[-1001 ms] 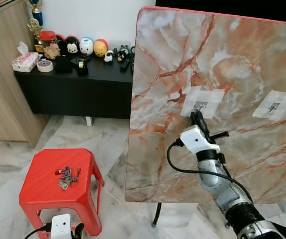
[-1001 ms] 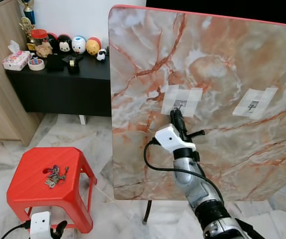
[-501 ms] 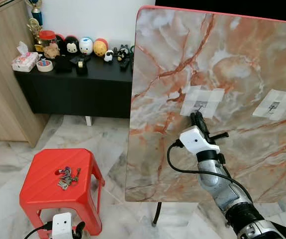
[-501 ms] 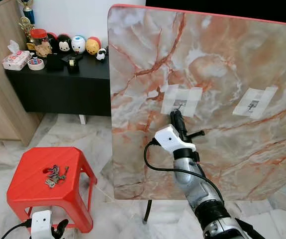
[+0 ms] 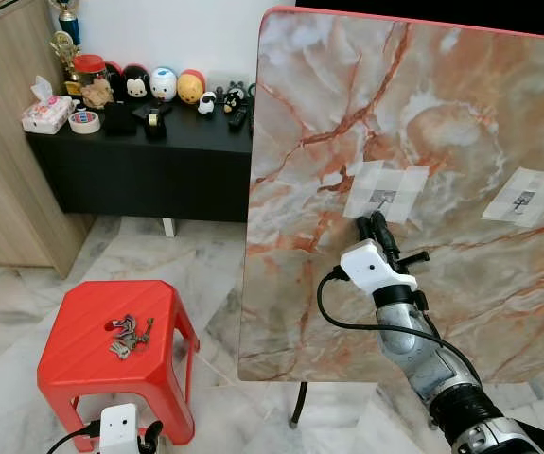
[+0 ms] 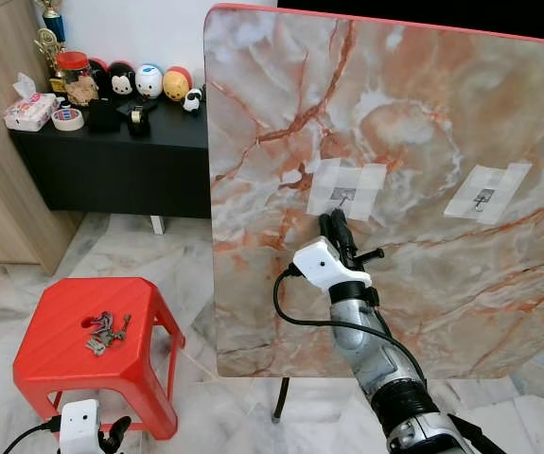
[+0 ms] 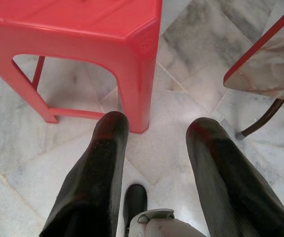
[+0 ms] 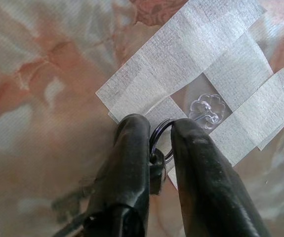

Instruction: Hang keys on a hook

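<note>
Right tool (image 5: pixel 371 224) held still just below the taped hook (image 5: pixel 381 199) | eye views: keys (image 5: pixel 128 336) on red stool (image 5: pixel 87 364) | left wrist: left tool (image 7: pixel 156 143) wide, by stool | right wrist: pinching ring (image 8: pixel 160 140) under hook

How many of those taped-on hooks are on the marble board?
2. One hook sits mid-board, just above the right gripper; the other hook is near the marble board's right edge. Others could be hidden.
</note>
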You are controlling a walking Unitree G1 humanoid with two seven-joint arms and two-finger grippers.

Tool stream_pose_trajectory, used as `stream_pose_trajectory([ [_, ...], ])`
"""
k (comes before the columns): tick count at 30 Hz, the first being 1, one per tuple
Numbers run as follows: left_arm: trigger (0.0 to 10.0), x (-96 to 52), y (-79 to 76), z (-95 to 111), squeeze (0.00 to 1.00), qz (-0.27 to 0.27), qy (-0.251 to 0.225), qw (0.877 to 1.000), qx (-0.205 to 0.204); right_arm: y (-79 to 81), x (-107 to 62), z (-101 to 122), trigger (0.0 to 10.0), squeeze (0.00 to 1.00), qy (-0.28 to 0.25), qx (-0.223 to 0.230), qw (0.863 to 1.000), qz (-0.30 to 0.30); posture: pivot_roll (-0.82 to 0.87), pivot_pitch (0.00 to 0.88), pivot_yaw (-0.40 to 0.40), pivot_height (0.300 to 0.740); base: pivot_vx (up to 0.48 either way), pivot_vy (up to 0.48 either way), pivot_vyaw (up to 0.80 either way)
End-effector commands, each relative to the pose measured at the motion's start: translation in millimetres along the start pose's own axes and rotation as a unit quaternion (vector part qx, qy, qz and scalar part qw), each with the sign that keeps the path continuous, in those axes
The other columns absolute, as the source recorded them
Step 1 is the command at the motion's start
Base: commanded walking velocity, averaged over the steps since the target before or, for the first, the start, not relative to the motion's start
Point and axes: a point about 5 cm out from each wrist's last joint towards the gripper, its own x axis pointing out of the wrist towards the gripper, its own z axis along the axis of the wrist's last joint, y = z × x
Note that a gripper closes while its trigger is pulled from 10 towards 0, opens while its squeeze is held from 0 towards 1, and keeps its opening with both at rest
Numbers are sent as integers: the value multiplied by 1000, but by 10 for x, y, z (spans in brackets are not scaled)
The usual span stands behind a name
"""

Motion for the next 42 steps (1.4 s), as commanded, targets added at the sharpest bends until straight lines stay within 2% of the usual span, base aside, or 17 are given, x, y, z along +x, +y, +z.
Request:
stream_pose_trajectory([
  [1,10000,-8,-35,-29,0,-3,5,1000,-5,-24,28,7,10000,965,-3,1,1000,0,58,56,-135,740,0,0,0],
  [6,10000,-7,-39,-29,0,-4,5,1000,-5,-23,32,12,10000,941,-4,2,1000,0,59,55,-134,740,0,0,0],
  [7,10000,-7,-40,-29,0,-4,5,1000,-5,-24,32,14,10000,906,-5,2,1000,0,59,55,-134,740,0,0,0],
  [8,10000,-6,-44,-28,0,-5,5,1000,-5,-28,31,19,10000,0,-6,5,1000,-3,58,51,-134,740,0,0,0],
  [12,10000,-7,-47,-32,0,-6,6,1000,-4,-30,13,28,10000,0,-6,24,1000,-7,58,48,-134,740,0,0,0],
  [17,10000,-12,-51,-44,0,-7,8,1000,-5,-52,-92,78,10000,0,-16,79,997,-15,58,38,-136,740,0,0,0],
  [18,10000,-18,-48,-56,0,-7,10,1000,-4,-83,-185,122,10000,0,-23,102,994,-22,52,34,-137,740,0,0,0],
  [19,10000,-18,-48,-56,0,-7,10,1000,-4,-83,-185,122,10000,0,-23,102,994,-22,52,34,-137,740,0,0,0],
  [23,10000,-31,-51,-86,0,-9,15,1000,-2,-80,-422,148,10000,0,-25,138,990,3,49,29,-135,740,0,0,0],
  [26,10000,-32,-49,-88,0,-10,16,1000,-1,-73,-580,126,10000,0,-34,135,989,51,49,22,-136,740,0,0,0],
  [28,10000,-31,-42,-89,0,-11,17,1000,0,-100,-638,5,10000,0,0,133,990,42,41,18,-135,740,0,0,0],
  [30,10000,-32,-35,-92,0,-10,19,1000,1,-107,-696,-126,10000,0,49,156,986,26,38,14,-134,740,0,0,0],
  [31,10000,-33,-27,-99,0,-8,22,1000,0,-71,-770,-262,10000,0,104,179,978,18,39,9,-129,740,0,0,0],
  [34,10000,-35,-24,-111,0,-8,27,1000,0,45,-931,-521,10000,0,206,236,950,-1,39,3,-119,740,0,0,0],
  [39,10000,-39,1,-123,0,-9,35,999,7,267,-1092,-732,10000,0,289,276,917,11,40,0,-107,740,0,0,0],
  [41,10000,-38,10,-122,0,-8,35,999,8,309,-1122,-764,10000,0,303,281,911,16,40,0,-107,740,0,0,0],
  [42,10000,-32,30,-112,0,-7,37,999,12,452,-1271,-897,10000,0,361,296,884,37,44,0,-99,740,0,0,0],
])
